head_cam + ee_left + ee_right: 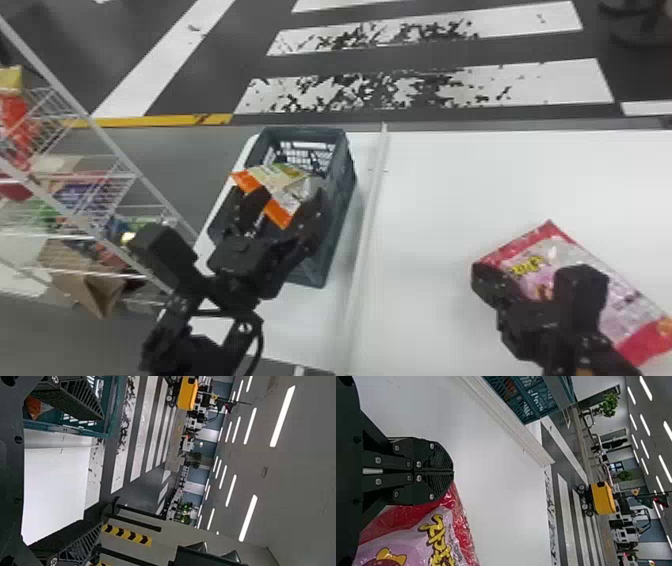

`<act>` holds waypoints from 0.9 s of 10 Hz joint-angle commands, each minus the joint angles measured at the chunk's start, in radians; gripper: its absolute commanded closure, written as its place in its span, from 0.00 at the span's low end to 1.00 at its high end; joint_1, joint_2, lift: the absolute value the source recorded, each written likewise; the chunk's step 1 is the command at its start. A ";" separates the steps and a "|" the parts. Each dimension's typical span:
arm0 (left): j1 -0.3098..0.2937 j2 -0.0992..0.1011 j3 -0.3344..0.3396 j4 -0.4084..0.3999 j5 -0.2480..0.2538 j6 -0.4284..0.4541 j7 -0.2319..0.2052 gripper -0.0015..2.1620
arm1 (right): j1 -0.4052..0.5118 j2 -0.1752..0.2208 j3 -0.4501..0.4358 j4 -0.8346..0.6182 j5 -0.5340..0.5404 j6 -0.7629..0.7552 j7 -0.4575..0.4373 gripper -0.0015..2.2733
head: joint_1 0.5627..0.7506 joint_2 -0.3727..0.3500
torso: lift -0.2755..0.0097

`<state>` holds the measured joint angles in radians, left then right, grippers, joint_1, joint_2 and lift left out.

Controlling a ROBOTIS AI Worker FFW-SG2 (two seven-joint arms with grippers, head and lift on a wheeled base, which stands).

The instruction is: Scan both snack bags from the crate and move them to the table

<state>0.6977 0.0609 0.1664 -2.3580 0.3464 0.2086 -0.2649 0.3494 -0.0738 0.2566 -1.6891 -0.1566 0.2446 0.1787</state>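
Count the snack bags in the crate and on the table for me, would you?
2 that I can see: an orange-edged bag in the crate, and a pink-and-red one on the table. The left claw blocks part of the crate, so more may be hidden.

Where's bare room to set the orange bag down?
The white table is bare between the raised strip and the pink bag, and beyond that bag. Crowded: the crate, holding the orange bag with the left gripper over it, and around the right gripper.
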 commanded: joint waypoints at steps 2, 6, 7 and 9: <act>0.005 0.000 -0.001 -0.001 0.000 -0.001 -0.013 0.03 | -0.029 0.002 -0.014 0.025 0.017 -0.027 -0.062 0.99 | 0.70 0.84 | 0.66; 0.005 0.000 -0.016 0.000 0.000 -0.007 -0.019 0.03 | -0.043 0.000 -0.086 0.022 0.006 -0.034 -0.097 0.99 | 0.70 0.74 | 0.66; 0.002 0.000 -0.016 -0.001 0.000 -0.007 -0.019 0.03 | -0.041 0.000 -0.099 0.022 0.000 -0.040 -0.097 0.99 | 0.70 0.71 | 0.66; -0.003 0.000 -0.022 0.002 0.000 -0.007 -0.019 0.03 | -0.026 -0.004 -0.119 0.022 -0.012 -0.067 -0.088 0.99 | 0.70 0.68 | 0.66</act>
<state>0.6960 0.0613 0.1455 -2.3574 0.3467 0.2018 -0.2838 0.3175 -0.0765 0.1426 -1.6676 -0.1655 0.1874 0.0903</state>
